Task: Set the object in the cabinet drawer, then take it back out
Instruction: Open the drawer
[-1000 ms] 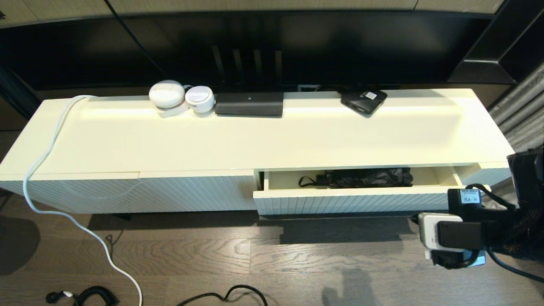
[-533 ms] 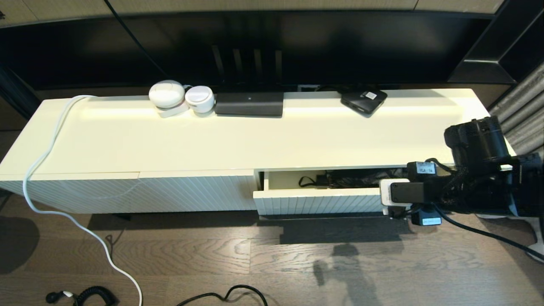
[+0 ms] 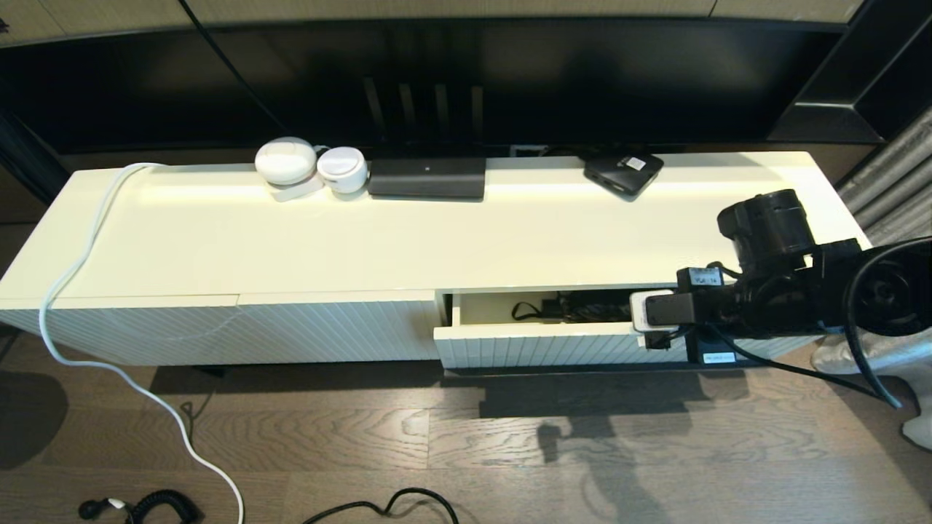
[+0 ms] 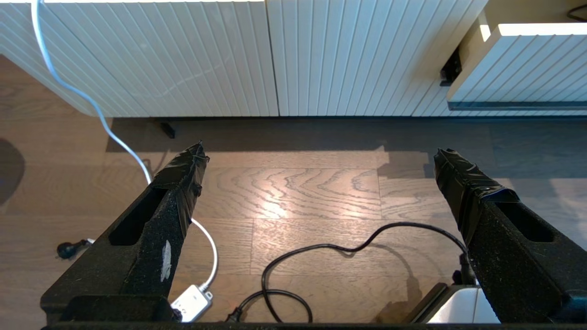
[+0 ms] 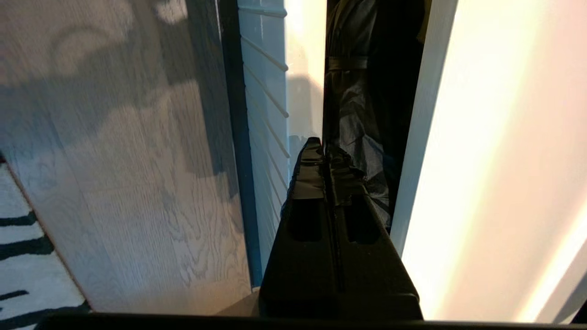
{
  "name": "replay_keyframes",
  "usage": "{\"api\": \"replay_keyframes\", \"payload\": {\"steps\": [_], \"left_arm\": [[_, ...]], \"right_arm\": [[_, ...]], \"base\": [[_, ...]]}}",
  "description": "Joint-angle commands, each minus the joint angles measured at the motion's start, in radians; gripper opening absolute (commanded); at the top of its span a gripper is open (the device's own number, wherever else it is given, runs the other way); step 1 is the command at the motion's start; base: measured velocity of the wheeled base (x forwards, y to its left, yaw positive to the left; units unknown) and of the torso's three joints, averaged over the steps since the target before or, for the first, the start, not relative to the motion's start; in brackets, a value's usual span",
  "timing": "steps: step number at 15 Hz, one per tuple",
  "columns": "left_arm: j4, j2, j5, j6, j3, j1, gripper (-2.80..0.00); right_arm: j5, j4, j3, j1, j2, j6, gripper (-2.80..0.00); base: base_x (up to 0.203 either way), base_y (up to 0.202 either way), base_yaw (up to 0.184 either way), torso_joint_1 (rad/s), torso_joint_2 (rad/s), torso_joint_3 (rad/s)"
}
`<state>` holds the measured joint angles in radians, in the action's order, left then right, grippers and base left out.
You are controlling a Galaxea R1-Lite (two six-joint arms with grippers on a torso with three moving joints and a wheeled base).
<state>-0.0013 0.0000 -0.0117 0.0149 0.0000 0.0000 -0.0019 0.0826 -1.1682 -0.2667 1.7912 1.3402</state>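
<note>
Long low cream cabinet (image 3: 437,233), unchanged. Wide white ribbed cabinet drawer (image 3: 539,342) open as before; black folded fabric object (image 3: 590,306) inside. Right end effector (image 5: 324,151), fingers together, now over drawer's right part, earlier beside it. Left end effector (image 4: 316,156) apart, over floor.

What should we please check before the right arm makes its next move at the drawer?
1. Wide white ribbed cabinet drawer partly open: ok.
2. Dark folded umbrella-like object lying inside the drawer: ok.
3. Right gripper over the drawer's front edge, beside the object: ok.
4. Right gripper open enough to grasp: not ok; its fingers are pressed together and hold nothing.
5. Gap wide enough to lift the object out: cannot tell.
6. Left gripper clear of the work, open above the wooden floor: ok.
</note>
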Motion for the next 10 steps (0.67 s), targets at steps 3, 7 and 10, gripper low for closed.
{"api": "replay_keyframes", "payload": {"steps": [3, 7, 10], "left_arm": [[0.000, 0.000, -0.001, 0.000, 0.000, 0.000, 0.00], [0.000, 0.000, -0.001, 0.000, 0.000, 0.000, 0.00], [0.000, 0.000, -0.001, 0.000, 0.000, 0.000, 0.00]], "right_arm": [[-0.007, 0.008, -0.043, 0.012, 0.032, 0.005, -2.80], [-0.007, 0.008, -0.066, 0.015, 0.058, 0.002, -2.80], [-0.009, 0.006, -0.073, 0.017, 0.077, 0.001, -2.80]], "base": [[0.000, 0.000, 0.000, 0.000, 0.00, 0.000], [0.000, 0.000, 0.000, 0.000, 0.00, 0.000], [0.000, 0.000, 0.000, 0.000, 0.00, 0.000]]}}
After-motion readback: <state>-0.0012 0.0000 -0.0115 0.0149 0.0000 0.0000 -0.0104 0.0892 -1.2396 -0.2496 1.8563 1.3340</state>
